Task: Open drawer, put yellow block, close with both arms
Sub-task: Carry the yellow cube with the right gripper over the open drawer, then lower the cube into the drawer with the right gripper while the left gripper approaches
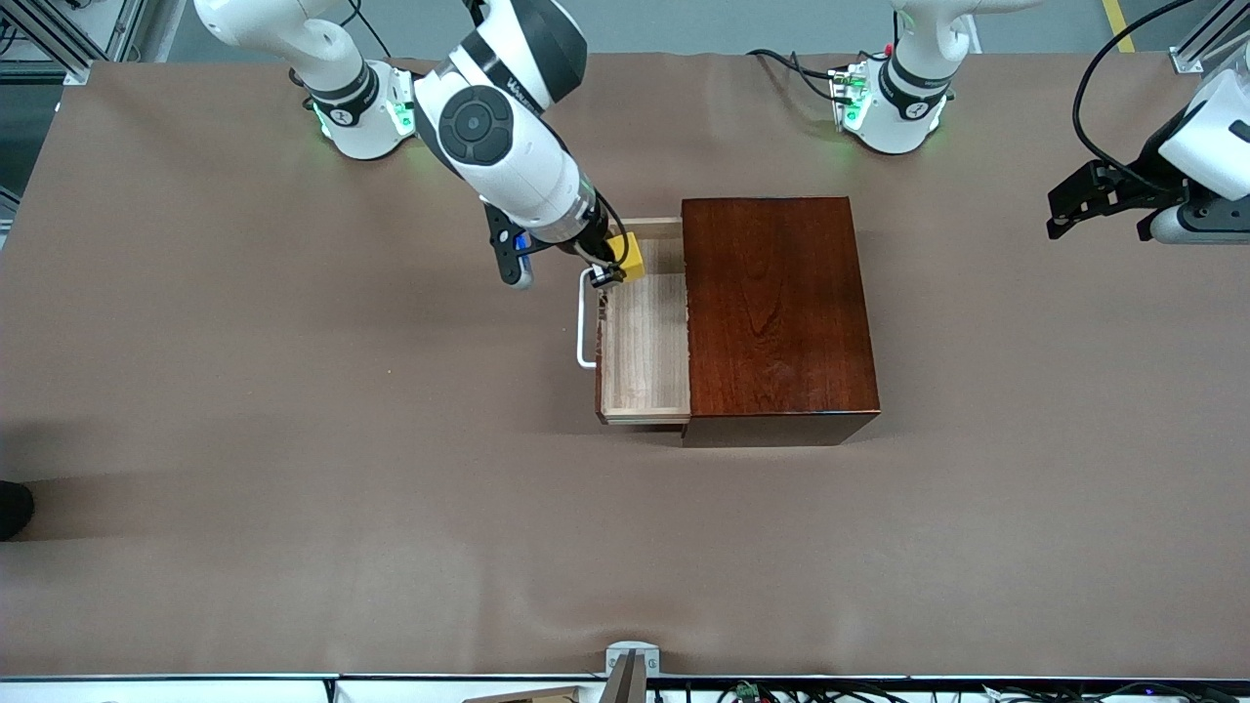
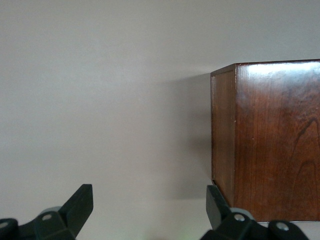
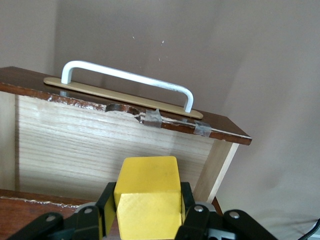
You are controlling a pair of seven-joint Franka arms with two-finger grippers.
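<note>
A brown table cover (image 1: 293, 439) spread beneath the right gripper (image 1: 615, 266). Black cables (image 1: 791, 63) lay well apart from it, at the table's edge farthest from the camera.

The right arm (image 1: 508, 146) reaches from its base down toward the middle of the table, its wrist tilted. The right gripper (image 1: 613, 266) is up in the air and its fingers (image 3: 186, 210) are closed on the block (image 1: 630, 256). The left arm (image 1: 1206, 146) waits at its end of the table. The left gripper (image 1: 1096, 203) stands with fingers (image 2: 80, 205) spread apart.
</note>
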